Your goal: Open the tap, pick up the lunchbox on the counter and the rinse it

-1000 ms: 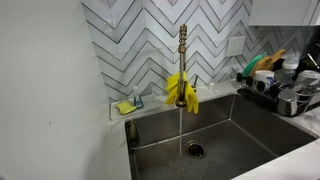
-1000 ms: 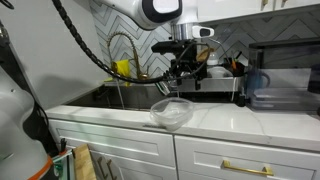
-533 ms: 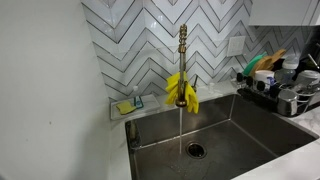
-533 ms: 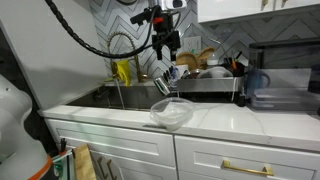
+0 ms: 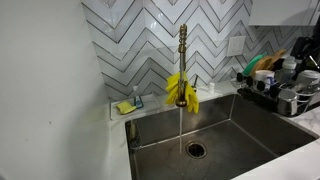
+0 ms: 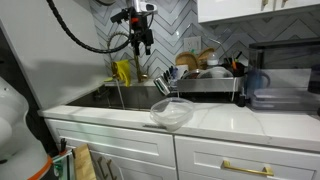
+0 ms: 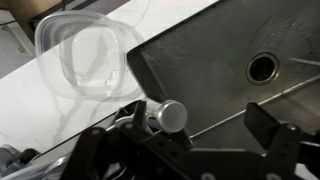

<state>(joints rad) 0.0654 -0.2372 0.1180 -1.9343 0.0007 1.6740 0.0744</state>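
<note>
The tap (image 5: 182, 50) is a tall brass stem with yellow gloves (image 5: 181, 90) draped low on it. A thin stream of water runs from it into the steel sink (image 5: 230, 130). The lunchbox (image 6: 172, 112), translucent and empty, sits on the white counter (image 6: 215, 118) at the sink's front edge. It also shows in the wrist view (image 7: 85, 55). My gripper (image 6: 141, 38) is high above the sink, near the dish rack and away from the lunchbox. In the wrist view the gripper (image 7: 205, 118) is open and empty, with a silver knob (image 7: 170, 115) seen below between the fingers.
A dish rack (image 6: 205, 80) full of pots and dishes stands beside the sink and also shows in an exterior view (image 5: 285, 85). A sponge holder (image 5: 128, 104) sits on the back ledge. The drain (image 7: 262, 68) lies in the basin. The chevron tiled wall (image 5: 140, 40) is behind.
My gripper has moved up and across from above the lunchbox and dish rack toward the tap's top. The water keeps running. The lunchbox has not moved.
</note>
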